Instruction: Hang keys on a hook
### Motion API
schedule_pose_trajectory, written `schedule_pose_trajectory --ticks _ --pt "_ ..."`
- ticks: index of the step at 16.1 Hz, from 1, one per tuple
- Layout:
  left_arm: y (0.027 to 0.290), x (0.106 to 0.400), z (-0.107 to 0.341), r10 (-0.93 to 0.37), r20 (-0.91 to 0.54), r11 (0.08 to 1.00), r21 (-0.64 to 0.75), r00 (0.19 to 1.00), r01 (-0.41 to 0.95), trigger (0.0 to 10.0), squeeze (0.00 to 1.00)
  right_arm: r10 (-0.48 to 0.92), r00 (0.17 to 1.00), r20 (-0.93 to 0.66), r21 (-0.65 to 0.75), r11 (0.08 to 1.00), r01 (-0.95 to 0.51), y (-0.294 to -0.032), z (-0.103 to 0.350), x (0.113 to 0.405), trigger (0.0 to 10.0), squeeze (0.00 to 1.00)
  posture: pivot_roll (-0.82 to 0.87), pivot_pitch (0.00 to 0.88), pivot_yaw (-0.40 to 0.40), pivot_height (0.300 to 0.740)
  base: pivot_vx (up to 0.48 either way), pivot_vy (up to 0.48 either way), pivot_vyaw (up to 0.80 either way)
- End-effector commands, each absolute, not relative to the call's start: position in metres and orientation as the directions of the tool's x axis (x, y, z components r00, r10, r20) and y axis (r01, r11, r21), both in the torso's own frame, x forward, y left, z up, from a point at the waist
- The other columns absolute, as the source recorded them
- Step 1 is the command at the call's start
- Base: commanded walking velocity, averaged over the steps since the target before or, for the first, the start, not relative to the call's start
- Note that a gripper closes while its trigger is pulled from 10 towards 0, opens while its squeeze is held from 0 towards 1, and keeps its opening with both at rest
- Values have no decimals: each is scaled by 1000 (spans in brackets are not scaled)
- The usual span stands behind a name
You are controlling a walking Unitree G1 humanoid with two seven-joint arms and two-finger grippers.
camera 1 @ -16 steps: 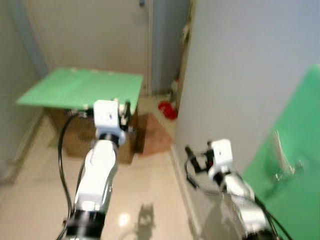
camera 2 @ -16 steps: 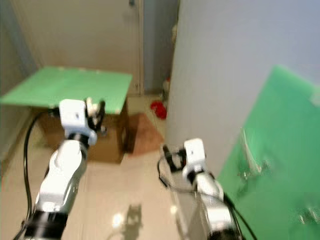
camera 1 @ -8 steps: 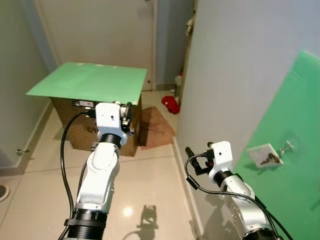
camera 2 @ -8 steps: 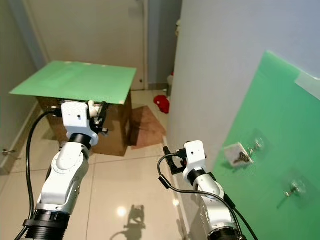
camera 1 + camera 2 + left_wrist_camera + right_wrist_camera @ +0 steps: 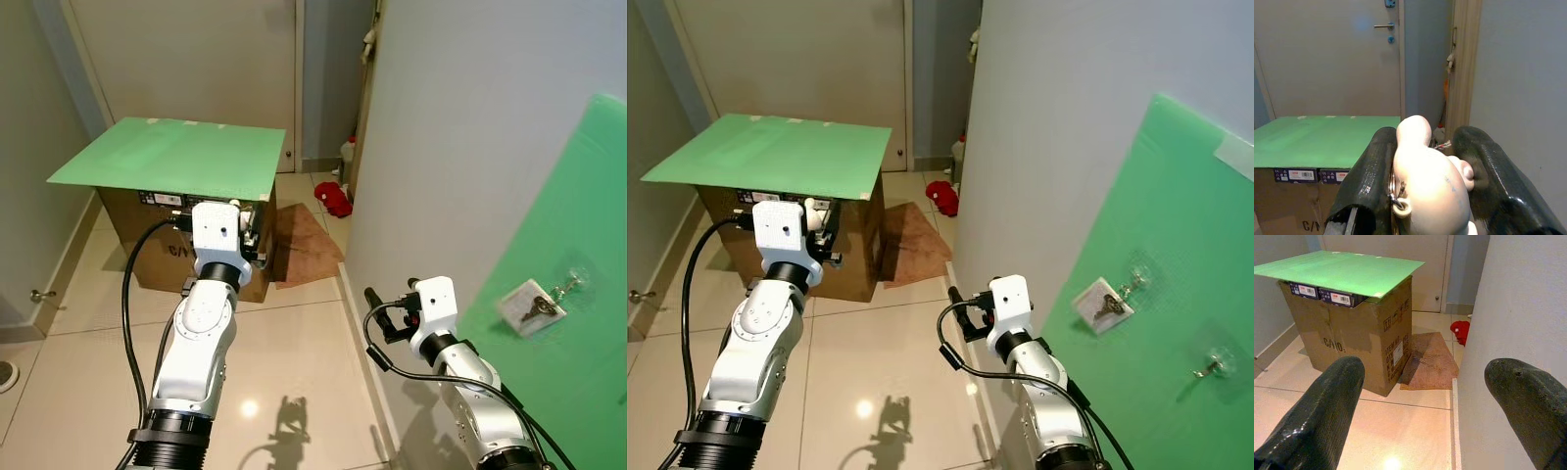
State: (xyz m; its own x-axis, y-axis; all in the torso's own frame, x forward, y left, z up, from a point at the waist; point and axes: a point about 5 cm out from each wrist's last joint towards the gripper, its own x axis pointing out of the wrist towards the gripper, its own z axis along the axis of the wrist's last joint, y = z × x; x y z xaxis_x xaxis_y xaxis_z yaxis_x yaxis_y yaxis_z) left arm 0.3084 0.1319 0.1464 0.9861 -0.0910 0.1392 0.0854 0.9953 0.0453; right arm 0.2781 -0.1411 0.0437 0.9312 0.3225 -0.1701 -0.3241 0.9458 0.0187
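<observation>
The head camera steadies since a second ago, so the green wall board (image 5: pixel 1176 255) is sharp. The keys' pale charm (image 5: pixel 1430 191) sits clamped in the left pincer (image 5: pixel 1430 196), well left of the empty hook (image 5: pixel 1211 368). Right pincer (image 5: pixel 1430 401) gapes empty; carrying remains.

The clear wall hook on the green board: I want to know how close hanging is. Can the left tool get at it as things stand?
Probably not yet. The left tool, shut on a pale keychain figure, is out over the floor, far left of the empty clear wall hook on the green board.
</observation>
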Motion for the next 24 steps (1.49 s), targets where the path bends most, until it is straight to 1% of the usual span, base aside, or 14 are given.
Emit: schedule_pose_trajectory --ticks 1,2,3,10,19,24 --pt "128 308 144 -108 122 993 55 987 102 0 0 318 937 -146 6 947 -321 -143 50 282 10000 8 -3 0 -21 740 0 0 800" --pt "128 308 144 -110 122 993 55 986 104 0 0 315 937 -148 8 948 -318 -143 50 282 10000 12 -3 0 -20 740 0 0 800" --pt "128 308 144 -112 122 993 53 986 107 0 0 312 939 -148 15 950 -313 -144 50 282 10000 0 -3 0 -18 740 0 0 0" --pt "126 308 148 -113 135 993 56 984 106 0 0 319 936 -147 23 947 -319 -141 51 283 10000 0 3 0 -15 740 0 0 0" --pt "124 310 150 -120 140 992 45 983 115 0 0 320 934 -156 22 947 -321 -141 49 284 10000 0 -4 0 -10 740 0 457 0" --pt "124 311 150 -122 142 992 54 982 115 0 0 314 936 -158 20 949 -315 -141 49 283 10000 0 -10 0 -6 740 0 0 0"
